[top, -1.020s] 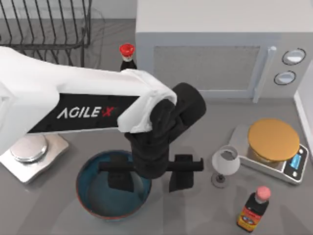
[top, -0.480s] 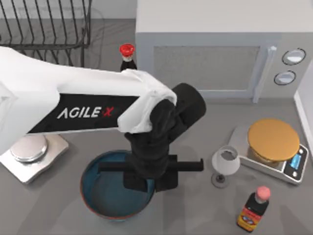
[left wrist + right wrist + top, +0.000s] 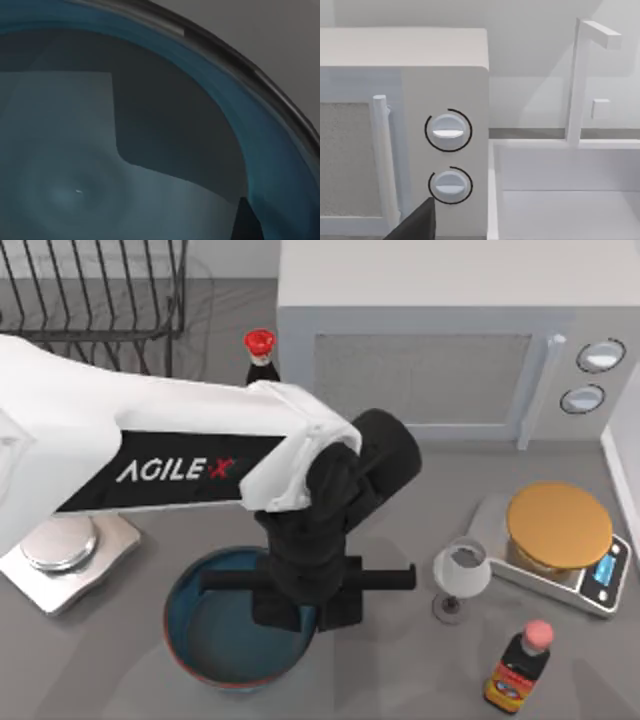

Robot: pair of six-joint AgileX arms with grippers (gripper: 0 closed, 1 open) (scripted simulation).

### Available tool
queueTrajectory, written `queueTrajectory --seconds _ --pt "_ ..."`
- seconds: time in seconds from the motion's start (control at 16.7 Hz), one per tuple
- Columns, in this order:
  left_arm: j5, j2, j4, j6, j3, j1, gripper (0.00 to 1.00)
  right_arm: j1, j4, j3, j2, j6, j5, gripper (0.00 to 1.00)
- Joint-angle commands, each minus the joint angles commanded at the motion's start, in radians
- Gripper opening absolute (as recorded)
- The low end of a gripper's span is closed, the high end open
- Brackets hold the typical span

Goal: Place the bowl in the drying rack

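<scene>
The teal-blue bowl (image 3: 215, 635) with its reddish-brown rim sits on the grey table near the front, left of centre. My left gripper (image 3: 310, 608) hangs over the bowl's right rim and is shut on it, one finger inside the bowl and one outside. In the left wrist view the bowl's glossy inside (image 3: 75, 150) is very close, with a dark fingertip (image 3: 247, 220) at its wall. The dark wire drying rack (image 3: 95, 290) stands at the back left corner. My right gripper (image 3: 417, 225) is parked, seen as a dark tip facing the microwave's knobs.
A white microwave (image 3: 430, 340) spans the back right. A wine glass (image 3: 460, 575) stands just right of the bowl, beside a gold-topped scale (image 3: 555, 530). A silver-topped scale (image 3: 65, 545) is at the left. A red-capped bottle (image 3: 260, 350) and a pink-capped bottle (image 3: 520, 665) stand upright.
The left gripper's fingers, wide apart a second ago, have closed on the bowl's right rim. The bowl has shifted slightly to the right. Nothing has moved in the last half second.
</scene>
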Motion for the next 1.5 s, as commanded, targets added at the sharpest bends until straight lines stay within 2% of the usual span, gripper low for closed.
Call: queueTrajectory --seconds 0.24,0.66,0.84,1.26,1.5 --pt "-0.001 0.0 -0.113 -0.006 0.112 -0.005 0.0 0.0 0.0 0.0 0.0 0.0 0.0 1.0" --pt "0.0 -0.023 -0.614 -0.014 0.556 -0.011 0.0 0.0 0.0 0.0 0.0 0.0 0.0 1.0" --pt "0.0 -0.047 -0.748 -0.011 0.689 -0.01 0.0 0.0 0.0 0.0 0.0 0.0 0.0 1.0" --pt "0.0 -0.058 -0.784 -0.006 0.725 -0.005 0.0 0.0 0.0 0.0 0.0 0.0 0.0 1.0" --pt "0.018 -0.145 -0.685 0.06 0.664 0.077 0.0 0.0 0.0 0.0 0.0 0.0 0.0 1.0"
